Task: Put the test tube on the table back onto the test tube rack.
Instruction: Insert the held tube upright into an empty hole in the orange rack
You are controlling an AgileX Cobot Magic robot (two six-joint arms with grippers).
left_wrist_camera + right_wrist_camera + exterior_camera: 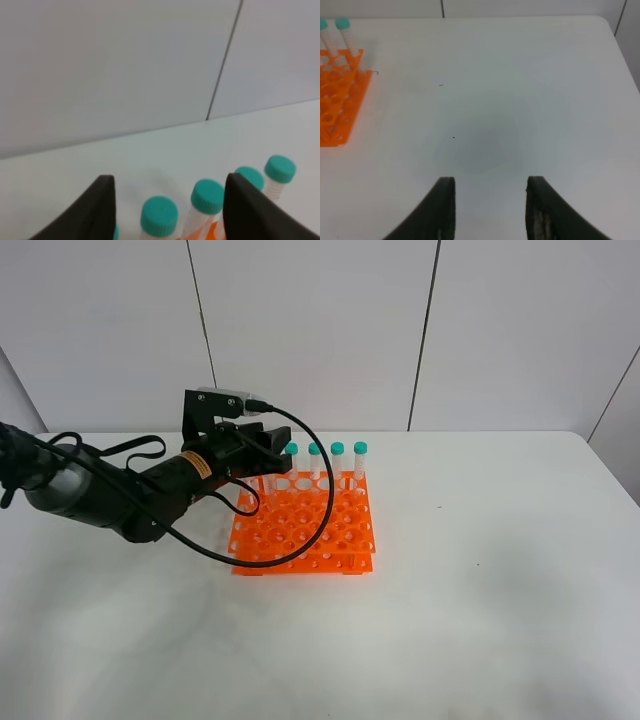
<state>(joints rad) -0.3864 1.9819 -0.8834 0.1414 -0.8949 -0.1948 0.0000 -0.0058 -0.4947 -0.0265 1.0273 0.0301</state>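
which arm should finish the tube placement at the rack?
Left. Its gripper is at the test tube rack's back row of tubes; the right gripper sits open over bare table, away from it.

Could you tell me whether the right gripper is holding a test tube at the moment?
No, the right wrist view shows the right gripper open above the bare white table, with nothing between its fingers.

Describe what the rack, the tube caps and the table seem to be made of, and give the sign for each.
Rack: probably moulded plastic, bright orange all through, with a slight sheen and a grid of round holes.
Tube caps: likely plastic, opaque teal, matte, ribbed at the sides.
Table: smooth white top, perhaps laminate; the look leaves it open.
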